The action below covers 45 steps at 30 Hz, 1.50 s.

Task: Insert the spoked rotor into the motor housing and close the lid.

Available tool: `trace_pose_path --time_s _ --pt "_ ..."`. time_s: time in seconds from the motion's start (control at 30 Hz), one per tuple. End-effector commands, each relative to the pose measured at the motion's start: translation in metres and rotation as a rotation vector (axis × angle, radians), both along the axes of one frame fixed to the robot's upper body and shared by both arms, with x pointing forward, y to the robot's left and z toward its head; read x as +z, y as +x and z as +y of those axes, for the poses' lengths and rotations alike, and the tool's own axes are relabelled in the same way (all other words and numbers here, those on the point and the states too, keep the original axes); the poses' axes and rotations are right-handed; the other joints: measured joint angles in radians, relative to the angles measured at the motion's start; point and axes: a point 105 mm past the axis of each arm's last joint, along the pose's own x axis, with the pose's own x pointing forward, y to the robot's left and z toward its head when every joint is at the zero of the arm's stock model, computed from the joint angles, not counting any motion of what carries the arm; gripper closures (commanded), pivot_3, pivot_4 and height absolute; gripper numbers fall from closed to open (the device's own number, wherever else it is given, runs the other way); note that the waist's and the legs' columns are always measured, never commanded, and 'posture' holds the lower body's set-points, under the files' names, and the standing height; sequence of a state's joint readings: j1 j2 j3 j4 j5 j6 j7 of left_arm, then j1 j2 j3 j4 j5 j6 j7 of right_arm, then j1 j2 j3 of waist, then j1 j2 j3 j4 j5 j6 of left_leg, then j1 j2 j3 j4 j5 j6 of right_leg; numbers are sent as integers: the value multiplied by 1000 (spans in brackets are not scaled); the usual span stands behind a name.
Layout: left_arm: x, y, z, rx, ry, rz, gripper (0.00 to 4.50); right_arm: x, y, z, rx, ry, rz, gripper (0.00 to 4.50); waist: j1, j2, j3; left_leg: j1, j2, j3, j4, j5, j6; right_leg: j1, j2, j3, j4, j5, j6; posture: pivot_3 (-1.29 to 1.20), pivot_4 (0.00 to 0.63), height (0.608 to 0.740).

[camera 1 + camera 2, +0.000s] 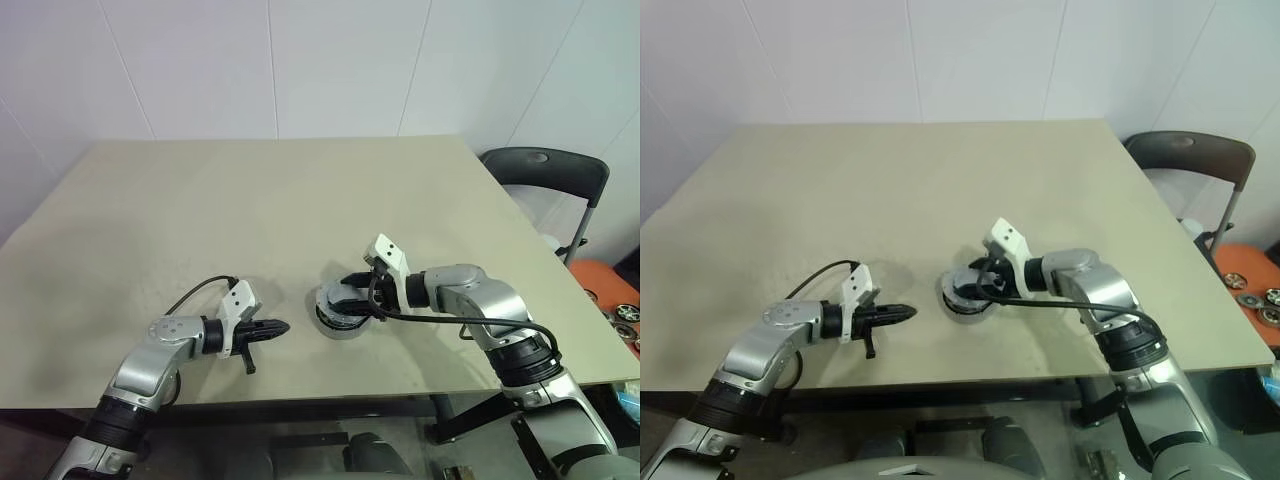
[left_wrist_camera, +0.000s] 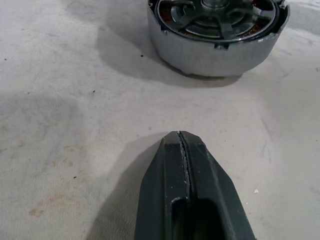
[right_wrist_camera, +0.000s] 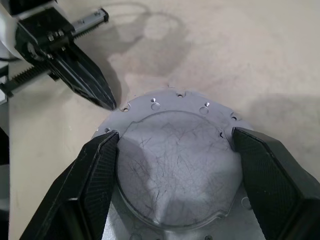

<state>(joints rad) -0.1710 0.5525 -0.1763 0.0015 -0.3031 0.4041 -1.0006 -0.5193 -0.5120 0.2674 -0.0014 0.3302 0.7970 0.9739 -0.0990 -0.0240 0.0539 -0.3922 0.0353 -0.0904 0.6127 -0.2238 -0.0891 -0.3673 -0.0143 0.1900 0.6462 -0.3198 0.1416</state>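
the left gripper (image 1: 282, 327) lay low over the table (image 1: 250, 200), on the left of the work and a little apart from it. its two fingers were pressed together with nothing between them, and the tip pointed right, toward the motor housing (image 2: 215, 55).

the motor housing stood near the middle of the table's near edge, just right of that tip. in the left wrist view the spoked wheel (image 2: 220, 20) sat down inside the housing, with copper windings showing between the spokes. insertion was therefore judged complete; closing remained.

the right gripper (image 3: 175, 136) reached in from the right, over the housing. its fingers stood wide apart, one against each side of the raised middle of the lid (image 3: 170, 190), and so appeared clamped on the lid. the lid lay flat and level over the housing. whether it was already seated on the rim could not be told.

procedure for the step in hand, as a judgement:
- keep the lid level; a tilted lid is likely to catch on one side of the rim.
- centre the lid over the wheel's hub before lowering.
- lower straight down, without side drift, since the housing is free on the table and may slide.
- use the left gripper as a stop against the housing's left wall if it shifts.
- let go only once the lid sits even all round.
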Motion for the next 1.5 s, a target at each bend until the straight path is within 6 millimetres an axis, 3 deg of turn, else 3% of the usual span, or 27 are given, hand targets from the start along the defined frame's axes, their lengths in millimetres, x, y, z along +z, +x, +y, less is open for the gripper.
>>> trace_pose_path --time_s 0.03,0.33,0.47,0.63,0.87,1.1,1.5 --pt "7 2 -3 -15 -8 -34 4500 1 2 -3 17 -50 -44 1260 0 0 0 0 0 0 0 0 0 0 0 0 0 0 0 0 0 740" --pt "6 0 -4 -20 -9 -32 4500 -13 6 -12 -2 -155 -74 1260 1 0 0 1 0 0 1 0 0 1 0 0 0 0 0 0 0 740" --pt "6 0 -3 -21 -6 -32 4500 -15 -3 -9 37 -128 -37 1260 1 0 0 1 0 0 1 0 0 1 0 0 0 0 -1 0 0 740" --pt "4 -2 -3 -22 -3 -29 4500 0 -15 -2 95 -4 12 1260 3 0 0 1 0 0 0 0 0 1 0 0 0 0 0 0 0 740" --pt "3 -2 -2 -23 0 -21 4500 -5 -9 -10 62 -63 -8 1260 3 0 0 1 0 0 -1 0 0 1 0 0 0 -1 1 0 0 740" --pt "-1 -3 -2 -28 10 -12 4500 19 -10 -1 73 86 -32 1260 2 0 0 0 0 0 -1 0 0 1 0 0 -1 -1 1 0 0 740" --pt "-3 -4 -2 -30 9 -6 4500 30 -18 2 120 162 -17 1260 2 0 0 0 0 0 0 0 0 1 0 0 0 -1 0 0 0 740"
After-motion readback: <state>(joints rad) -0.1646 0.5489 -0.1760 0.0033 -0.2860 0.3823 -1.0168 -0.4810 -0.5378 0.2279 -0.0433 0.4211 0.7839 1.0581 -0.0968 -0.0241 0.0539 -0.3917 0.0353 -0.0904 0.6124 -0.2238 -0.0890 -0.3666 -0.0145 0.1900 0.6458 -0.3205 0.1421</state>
